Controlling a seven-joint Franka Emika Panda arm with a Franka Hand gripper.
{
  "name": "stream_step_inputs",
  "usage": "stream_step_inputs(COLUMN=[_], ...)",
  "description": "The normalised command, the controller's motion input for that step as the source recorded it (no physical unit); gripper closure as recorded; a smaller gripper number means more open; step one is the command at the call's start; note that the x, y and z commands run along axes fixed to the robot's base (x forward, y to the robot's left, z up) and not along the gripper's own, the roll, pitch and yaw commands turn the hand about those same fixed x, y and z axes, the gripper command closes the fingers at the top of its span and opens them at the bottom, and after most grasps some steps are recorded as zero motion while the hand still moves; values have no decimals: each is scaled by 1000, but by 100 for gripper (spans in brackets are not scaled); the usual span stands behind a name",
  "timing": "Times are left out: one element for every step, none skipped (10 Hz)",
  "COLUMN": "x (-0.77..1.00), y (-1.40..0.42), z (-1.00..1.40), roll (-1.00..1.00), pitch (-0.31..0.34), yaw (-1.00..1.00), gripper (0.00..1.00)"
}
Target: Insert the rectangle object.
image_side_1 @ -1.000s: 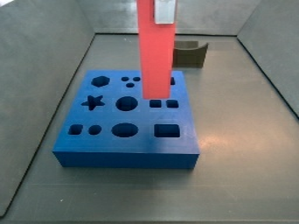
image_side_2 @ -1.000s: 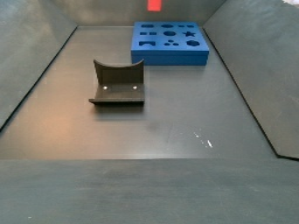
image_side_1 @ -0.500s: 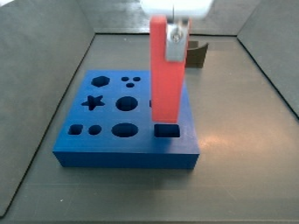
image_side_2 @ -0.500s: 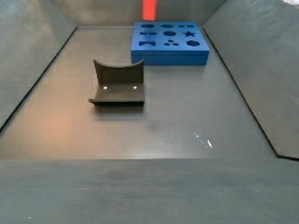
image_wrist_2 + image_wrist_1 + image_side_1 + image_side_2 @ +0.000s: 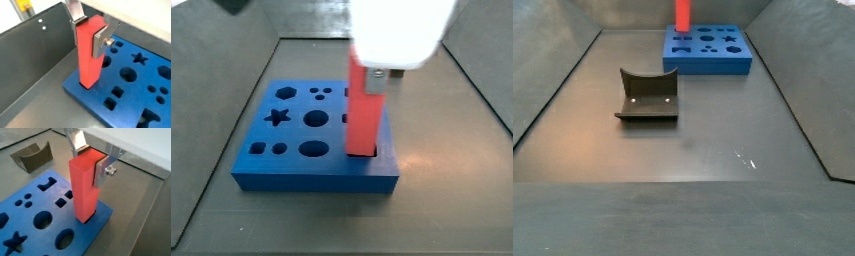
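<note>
Bar (image 5: 85, 188) is upright, clamped in the gripper (image 5: 93, 159), tip entering the block's (image 5: 40, 223) corner slot — next, push straight down.

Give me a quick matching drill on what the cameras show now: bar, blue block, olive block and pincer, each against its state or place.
Things:
1. bar
2. blue block
3. olive block
4. pincer

States:
A. lies on the floor, holes facing up
B. upright, lower end at the rectangular hole in the block's corner
C. stands apart on the floor, untouched
D. shut on the upper end of a red piece

Pairs: 1-B, 2-A, 3-C, 4-D
</note>
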Motion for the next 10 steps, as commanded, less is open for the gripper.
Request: stream_step_inputs(x=[0,0,-63,-54,0,0,0,40,26,17], y=[-83,-17,0,0,0,0,0,0,0,0], z=[0,-6,-260,-377,-409,-406,-354,-320,-326,-294], roll=[0,0,17,73,114,87,0,7,1,6], pitch=[0,0,0,0,4,0,0,0,0,0], yaw=[14,54,29,0,0,0,0,0,0,0], gripper=[100,100,100,100,100,100,100,100,100,100])
